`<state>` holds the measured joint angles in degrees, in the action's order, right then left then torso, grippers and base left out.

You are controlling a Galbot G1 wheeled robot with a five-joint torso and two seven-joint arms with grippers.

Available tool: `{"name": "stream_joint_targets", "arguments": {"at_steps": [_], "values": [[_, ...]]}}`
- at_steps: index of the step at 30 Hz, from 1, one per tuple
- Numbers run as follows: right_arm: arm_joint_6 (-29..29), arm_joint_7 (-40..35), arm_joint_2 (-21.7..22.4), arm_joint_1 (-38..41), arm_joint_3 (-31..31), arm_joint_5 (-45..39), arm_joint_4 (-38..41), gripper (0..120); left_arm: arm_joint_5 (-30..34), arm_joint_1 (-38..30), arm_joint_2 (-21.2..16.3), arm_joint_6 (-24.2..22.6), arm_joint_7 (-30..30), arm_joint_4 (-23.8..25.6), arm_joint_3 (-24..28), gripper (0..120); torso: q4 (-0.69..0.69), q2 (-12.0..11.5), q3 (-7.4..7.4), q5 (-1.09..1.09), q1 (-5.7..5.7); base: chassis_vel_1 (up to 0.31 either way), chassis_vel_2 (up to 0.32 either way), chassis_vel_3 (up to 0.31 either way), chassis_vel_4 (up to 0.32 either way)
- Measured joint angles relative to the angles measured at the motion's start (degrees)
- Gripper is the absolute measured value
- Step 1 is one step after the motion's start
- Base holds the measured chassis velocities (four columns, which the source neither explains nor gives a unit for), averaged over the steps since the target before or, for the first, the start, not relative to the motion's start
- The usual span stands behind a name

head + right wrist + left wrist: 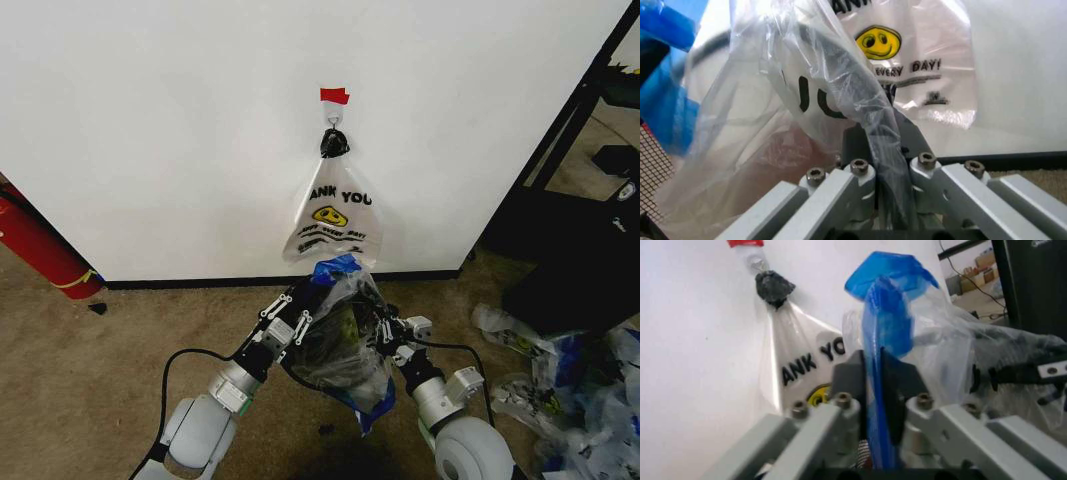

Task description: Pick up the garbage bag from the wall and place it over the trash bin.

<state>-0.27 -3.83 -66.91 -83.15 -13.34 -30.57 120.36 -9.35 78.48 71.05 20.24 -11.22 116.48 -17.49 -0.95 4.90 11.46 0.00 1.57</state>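
Observation:
The garbage bag [345,290], thin clear plastic with blue patches, is stretched between my two grippers just in front of the wall [180,130]. It drapes around the trash bin [338,362], whose dark mesh shows through the plastic. My left gripper [300,302] is shut on the bag's blue edge [875,365]. On the opposite side, my right gripper [386,326] is shut on a clear fold of the bag [877,130]. A bit of the bin's black mesh [648,155] shows at the edge of the right wrist view.
A white "THANK YOU" bag [335,215] hangs from a hook under red tape [334,96] right behind the bin. A red cylinder [40,245] leans at the left. Black furniture [590,220] and crumpled plastic bags [560,385] lie at the right.

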Motion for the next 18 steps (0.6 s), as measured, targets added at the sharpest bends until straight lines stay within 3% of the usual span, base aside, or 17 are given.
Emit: {"name": "stream_joint_targets", "arguments": {"at_steps": [3, 13, 18], "values": [[0.07, 0.21, 0.15, 0.0, -0.14, -0.07, 0.0, 0, 1.71, 0.07, -0.16, -0.85, 0.14, 0.47, -0.17, 1, 0.0, 0.0, 0.0, 0.0, 0.0, 0.0, 0.0, 0.0, 0.0], [1.06, 2.09, 0.98, 0.08, -1.42, -0.09, -1.21, 0, 11.61, -0.22, -3.13, -7.63, 0.75, 4.43, -1.23, 0, 0.0, 0.0, 0.0, 0.0, 0.0, 0.0, 0.0, 0.0, 0.0], [1.57, 5.85, 1.81, 0.21, -2.7, -1.86, -2.5, 0, 17.02, -1.99, -8.5, -13.42, -0.74, 6.0, -2.42, 0, 0.0, 0.0, 0.0, -0.01, 0.0, 0.0, 0.0, 0.0, 0.0]]}}
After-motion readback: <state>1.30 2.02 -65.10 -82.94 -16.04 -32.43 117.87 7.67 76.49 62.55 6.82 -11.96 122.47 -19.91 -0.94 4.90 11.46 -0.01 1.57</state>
